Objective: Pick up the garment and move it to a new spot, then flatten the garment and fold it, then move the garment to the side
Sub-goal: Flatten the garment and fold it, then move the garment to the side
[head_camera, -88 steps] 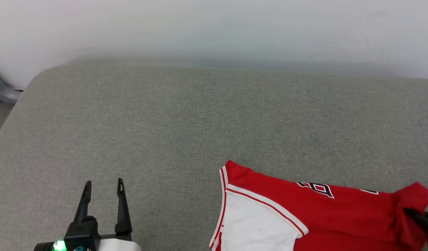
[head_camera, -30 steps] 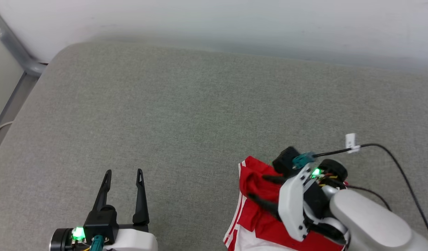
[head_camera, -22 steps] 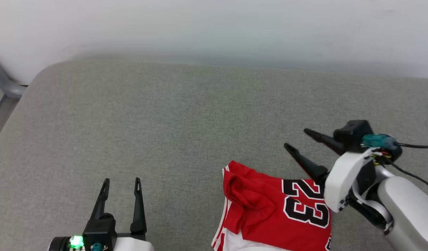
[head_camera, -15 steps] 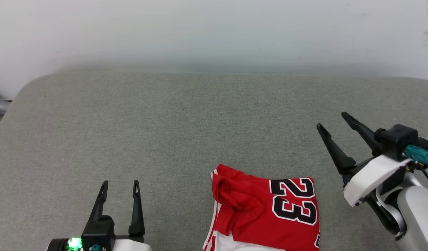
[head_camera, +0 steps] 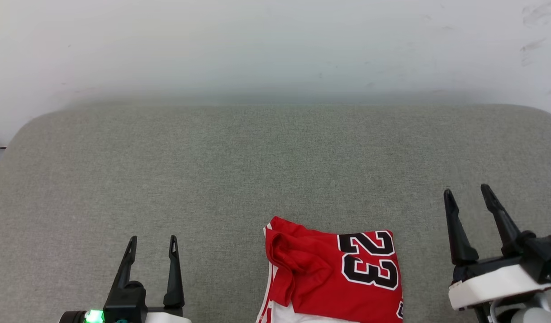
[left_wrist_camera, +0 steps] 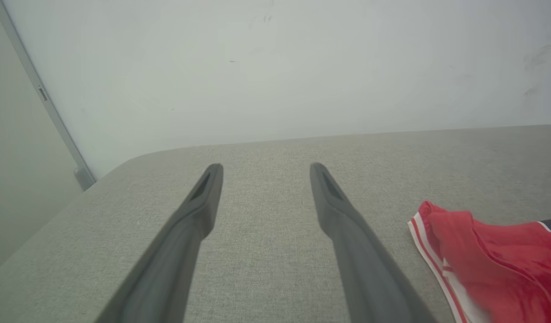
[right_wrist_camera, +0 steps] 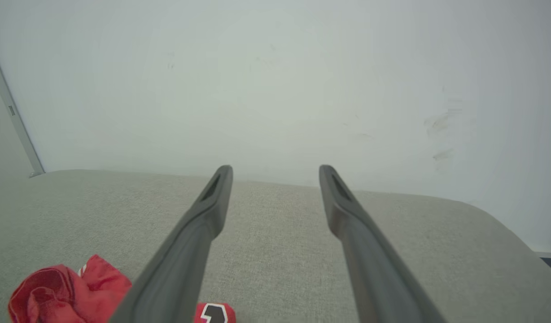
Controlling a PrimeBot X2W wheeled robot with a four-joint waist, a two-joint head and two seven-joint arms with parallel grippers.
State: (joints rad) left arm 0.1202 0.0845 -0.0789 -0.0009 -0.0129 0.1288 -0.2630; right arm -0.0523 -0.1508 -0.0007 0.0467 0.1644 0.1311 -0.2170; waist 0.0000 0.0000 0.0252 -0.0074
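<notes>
The garment [head_camera: 334, 273] lies folded on the grey cushion at the bottom centre of the head view, red side up with the black number 23 showing and a bunched fold at its left. Its striped edge [left_wrist_camera: 430, 251] appears at the right of the left wrist view, and a red lump of the garment [right_wrist_camera: 64, 291] sits low left in the right wrist view. My left gripper [head_camera: 152, 242] rests open at the lower left, well clear of the cloth. My right gripper [head_camera: 467, 192] stands open at the lower right, empty, a short way right of the garment.
The grey cushion [head_camera: 239, 166] stretches wide behind and to both sides of the garment, ending at a pale wall [head_camera: 275, 45]. A grey metal rail [left_wrist_camera: 55, 121] runs down the wall past the cushion's left corner.
My right gripper let go of the garment, which now lies folded with the 23 up, and drew back to the lower right. The head camera has shifted. The left gripper stays open in place.
</notes>
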